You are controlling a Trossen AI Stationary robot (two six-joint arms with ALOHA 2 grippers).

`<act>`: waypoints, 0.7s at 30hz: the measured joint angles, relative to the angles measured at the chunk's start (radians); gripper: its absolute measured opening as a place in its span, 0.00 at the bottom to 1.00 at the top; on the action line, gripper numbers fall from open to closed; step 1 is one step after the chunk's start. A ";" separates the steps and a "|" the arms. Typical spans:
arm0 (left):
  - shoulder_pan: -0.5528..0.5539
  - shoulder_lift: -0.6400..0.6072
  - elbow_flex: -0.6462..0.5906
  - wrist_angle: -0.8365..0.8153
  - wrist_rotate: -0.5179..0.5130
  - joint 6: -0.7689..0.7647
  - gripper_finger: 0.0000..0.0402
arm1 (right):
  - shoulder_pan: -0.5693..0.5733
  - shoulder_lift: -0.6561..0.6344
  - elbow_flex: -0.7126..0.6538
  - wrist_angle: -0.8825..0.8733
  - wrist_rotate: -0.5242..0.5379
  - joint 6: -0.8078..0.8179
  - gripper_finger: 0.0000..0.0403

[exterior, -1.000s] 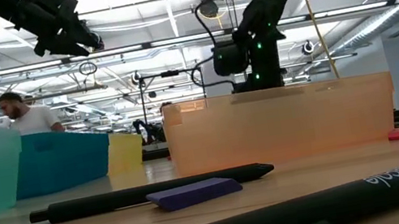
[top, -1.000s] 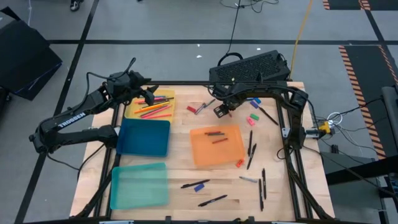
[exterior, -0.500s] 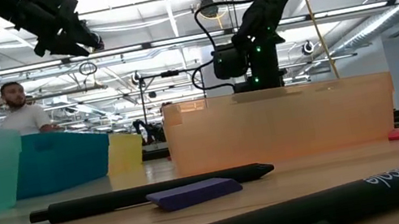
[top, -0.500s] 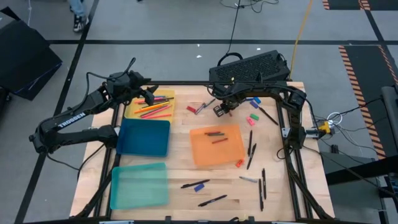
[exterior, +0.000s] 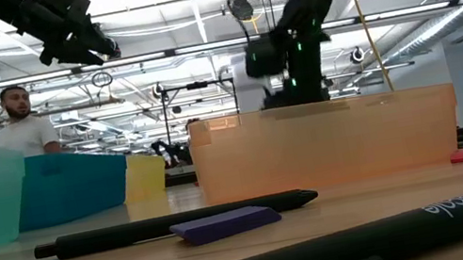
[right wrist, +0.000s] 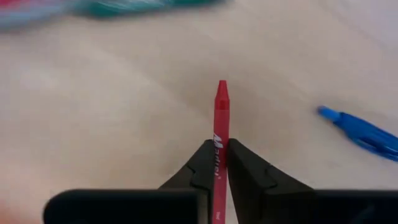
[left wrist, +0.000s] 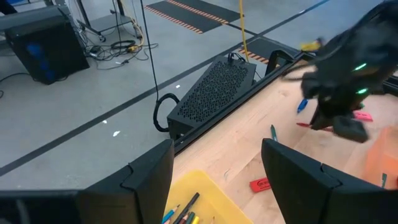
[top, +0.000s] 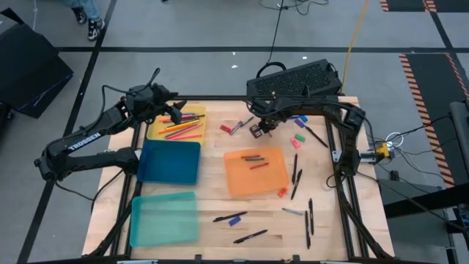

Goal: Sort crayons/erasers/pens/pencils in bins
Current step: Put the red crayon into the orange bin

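My right gripper hangs over the table's far middle, shut on a red crayon. My left gripper is open and holds nothing. It hovers above the yellow bin, which holds several pencils. The orange bin holds three short sticks. The dark blue bin and the teal bin lie along the left side. Dark pens and small erasers lie scattered on the wood. My right gripper pinches the red crayon's shaft between its two fingers, around its printed label. The crayon runs along the fingers. Its pointed end sticks out past the fingertips toward the table and looks clear of the wood.
A black perforated box sits at the far edge. A blue pen lies near the held crayon. A red eraser and a dark stick lie between the yellow bin and my right gripper. More pens lie near the front edge. A person is beyond the table.
My right gripper has risen a little with the red crayon now pinched, drifting slightly toward the table's left. A person beyond the table has shifted.
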 joint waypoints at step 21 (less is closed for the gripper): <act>0.000 0.000 0.000 0.001 0.026 -0.002 0.61 | 0.499 -0.178 0.005 0.019 -0.068 -0.602 0.06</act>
